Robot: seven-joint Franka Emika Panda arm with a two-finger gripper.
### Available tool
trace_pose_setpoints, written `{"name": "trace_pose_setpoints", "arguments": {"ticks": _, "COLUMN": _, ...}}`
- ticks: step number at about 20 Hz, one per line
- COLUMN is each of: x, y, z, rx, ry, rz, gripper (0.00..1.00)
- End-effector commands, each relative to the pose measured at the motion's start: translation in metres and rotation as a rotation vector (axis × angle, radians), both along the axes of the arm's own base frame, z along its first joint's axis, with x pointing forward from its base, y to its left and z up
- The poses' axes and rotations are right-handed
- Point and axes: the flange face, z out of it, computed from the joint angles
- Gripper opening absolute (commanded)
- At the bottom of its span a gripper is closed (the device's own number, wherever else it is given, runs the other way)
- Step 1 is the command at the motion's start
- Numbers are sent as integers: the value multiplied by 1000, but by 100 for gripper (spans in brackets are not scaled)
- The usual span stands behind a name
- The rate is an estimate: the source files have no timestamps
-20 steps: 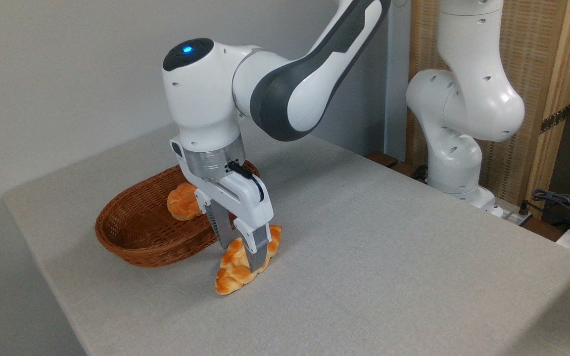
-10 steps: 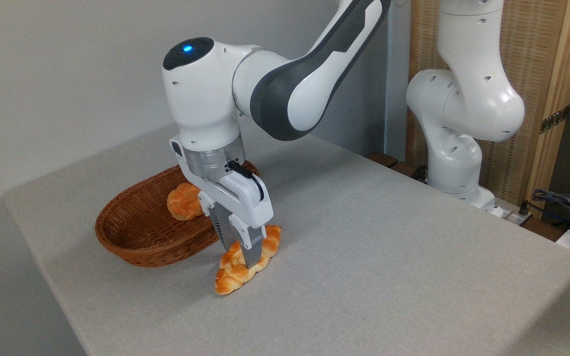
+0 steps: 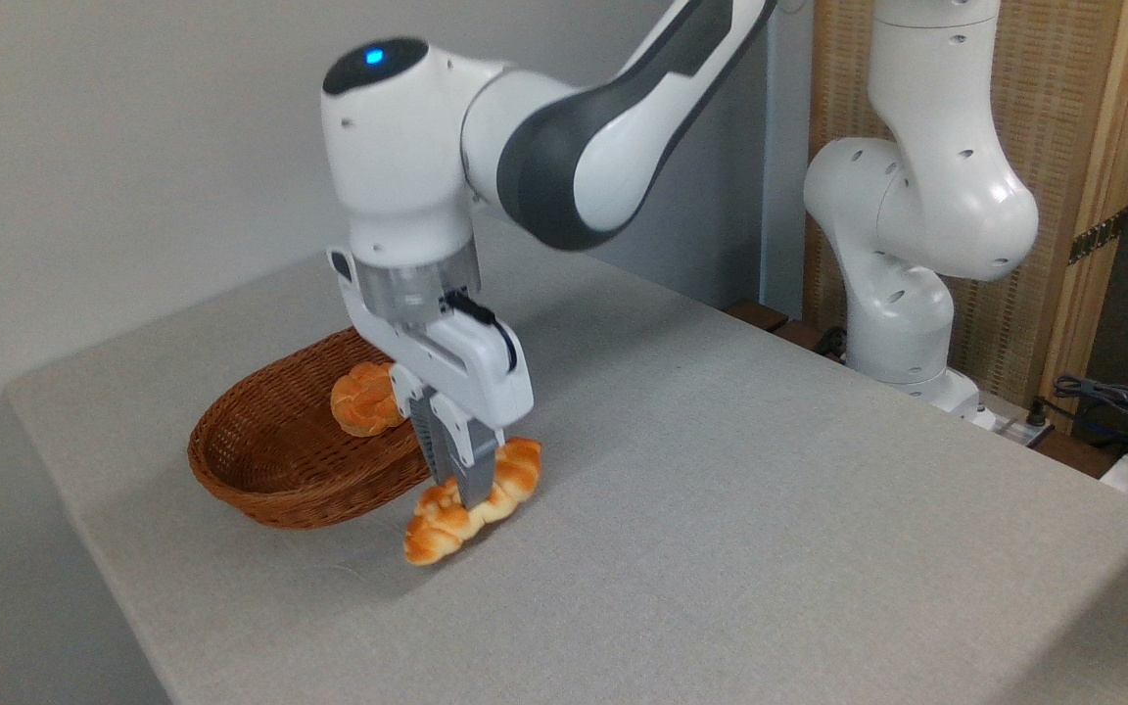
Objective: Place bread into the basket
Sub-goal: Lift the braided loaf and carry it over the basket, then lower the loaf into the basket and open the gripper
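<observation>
A golden-orange plaited bread (image 3: 437, 524) hangs just above the table, pinched at its middle by my gripper (image 3: 466, 494), whose fingers are shut on it. Its near end dips toward the table. The reddish-brown wicker basket (image 3: 260, 490) sits directly to the left of the gripper, its rim close to the held loaf. Inside the basket, against the far wall, lies another plaited bread (image 3: 365, 399), partly hidden behind my gripper.
The grey table (image 3: 721, 470) stretches wide to the right and front of the basket. The table's left edge runs close to the left of the basket. A second white robot arm base (image 3: 902, 255) stands at the back right, with cables (image 3: 1112, 401) beside it.
My gripper closed on the loaf and lifted it off the table, shifting slightly left toward the basket. The arm's wrist has risen.
</observation>
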Motion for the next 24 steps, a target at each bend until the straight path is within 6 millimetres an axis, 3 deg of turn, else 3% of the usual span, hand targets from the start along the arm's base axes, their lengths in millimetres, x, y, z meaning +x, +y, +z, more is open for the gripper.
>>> {"name": "trace_pose_setpoints", "arguments": {"ticks": 1, "x": -6, "y": 1, "z": 40, "rx": -38, "ry": -80, "rz": -17, "gripper": 32}}
{"name": "trace_pose_setpoints", "arguments": {"ticks": 6, "x": -1, "y": -24, "z": 79, "rx": -169, "ry": -140, "rz": 15, "gripper": 38}}
{"name": "trace_pose_setpoints", "arguments": {"ticks": 7, "x": -3, "y": -44, "z": 79, "rx": -193, "ry": -135, "rz": -7, "gripper": 51}}
{"name": "trace_pose_setpoints", "arguments": {"ticks": 10, "x": -7, "y": -71, "z": 77, "rx": -206, "ry": -129, "rz": -34, "gripper": 70}}
{"name": "trace_pose_setpoints", "arguments": {"ticks": 11, "x": -9, "y": -81, "z": 76, "rx": -206, "ry": -123, "rz": -32, "gripper": 88}}
{"name": "trace_pose_setpoints", "arguments": {"ticks": 13, "x": -11, "y": -95, "z": 75, "rx": -207, "ry": -123, "rz": -30, "gripper": 99}}
{"name": "trace_pose_setpoints", "arguments": {"ticks": 16, "x": -14, "y": -116, "z": 65, "rx": -198, "ry": -104, "rz": -69, "gripper": 100}}
{"name": "trace_pose_setpoints", "arguments": {"ticks": 24, "x": -12, "y": -116, "z": 60, "rx": -197, "ry": -95, "rz": -70, "gripper": 100}}
